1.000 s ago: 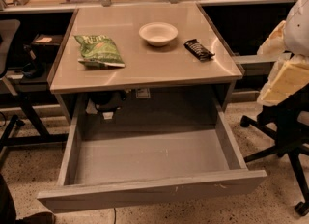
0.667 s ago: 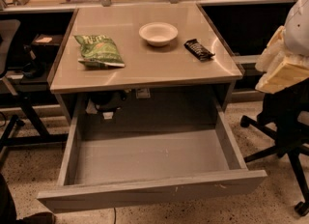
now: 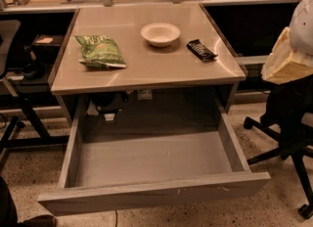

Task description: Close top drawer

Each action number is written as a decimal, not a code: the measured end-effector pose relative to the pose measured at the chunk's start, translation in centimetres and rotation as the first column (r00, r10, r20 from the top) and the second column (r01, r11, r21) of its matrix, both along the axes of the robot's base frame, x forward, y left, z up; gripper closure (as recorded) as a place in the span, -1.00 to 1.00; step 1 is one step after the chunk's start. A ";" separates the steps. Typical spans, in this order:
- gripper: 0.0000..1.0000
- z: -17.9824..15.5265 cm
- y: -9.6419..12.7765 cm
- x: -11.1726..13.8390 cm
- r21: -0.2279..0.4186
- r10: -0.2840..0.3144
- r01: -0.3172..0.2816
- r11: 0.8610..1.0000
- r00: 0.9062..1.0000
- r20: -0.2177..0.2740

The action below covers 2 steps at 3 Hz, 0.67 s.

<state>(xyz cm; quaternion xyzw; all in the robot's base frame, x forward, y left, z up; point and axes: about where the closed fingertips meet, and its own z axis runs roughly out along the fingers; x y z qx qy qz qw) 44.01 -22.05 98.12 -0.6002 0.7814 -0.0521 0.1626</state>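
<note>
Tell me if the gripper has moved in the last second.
Only to close: the gripper, right of the desk, has stayed in place; its lower end is still higher than the desktop.

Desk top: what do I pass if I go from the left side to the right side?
green chip bag → white bowl → dark snack bar → claw, up in the air past the right edge of the desk
</note>
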 end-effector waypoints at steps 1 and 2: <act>1.00 -0.5 -2.0 -2.3 -0.050 -0.039 0.038 0.998 0.999 -0.022; 1.00 -2.7 -4.2 -6.5 -0.088 -0.100 0.092 0.992 0.990 -0.097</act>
